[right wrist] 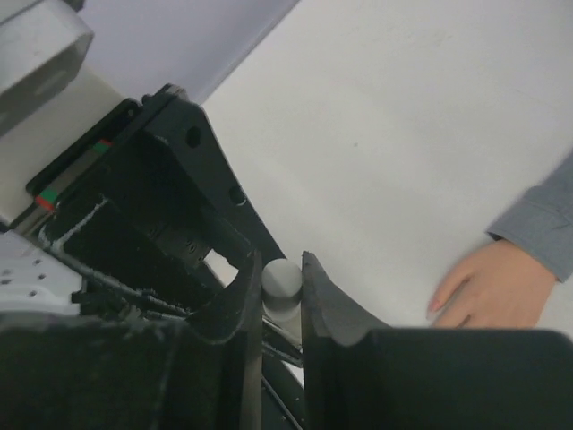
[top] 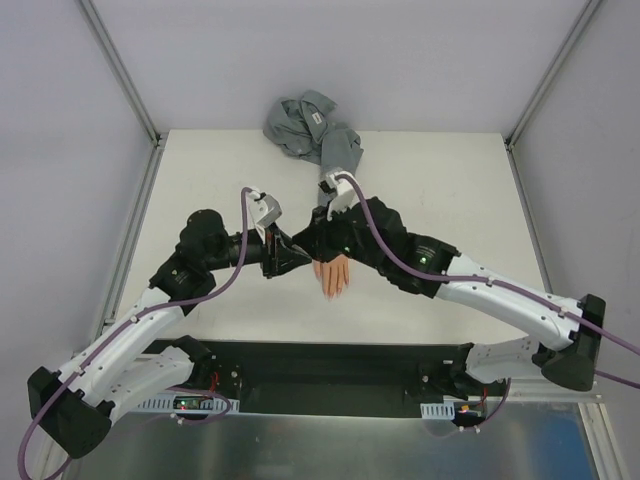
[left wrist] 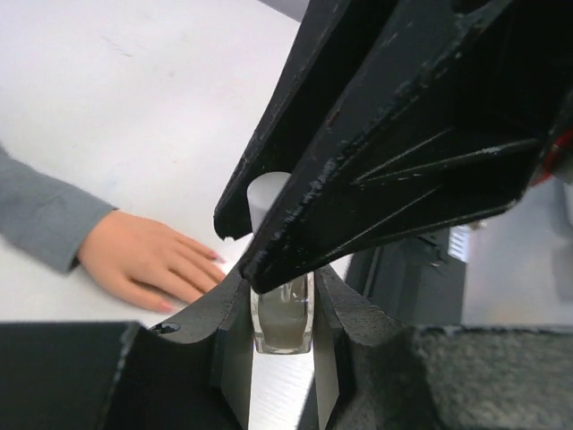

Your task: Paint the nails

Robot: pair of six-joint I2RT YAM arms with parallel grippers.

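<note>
The peach mannequin hand point(top: 333, 275) lies flat on the table, its grey sleeve point(top: 335, 150) running to the back. Its tiny nails point(left wrist: 218, 258) look pinkish; one also shows in the right wrist view point(right wrist: 433, 306). My left gripper point(left wrist: 283, 333) is shut on a small clear bottle point(left wrist: 283, 321), held upright just left of the hand. My right gripper point(right wrist: 281, 285) is shut on the bottle's white cap point(right wrist: 281, 279) from the right. In the top view the two grippers point(top: 303, 252) meet beside the hand's fingers. The brush is hidden.
The crumpled grey shirt point(top: 305, 118) lies at the table's back edge. The black base rail point(top: 320, 375) runs along the near edge. Metal frame posts point(top: 120, 70) stand at the back corners.
</note>
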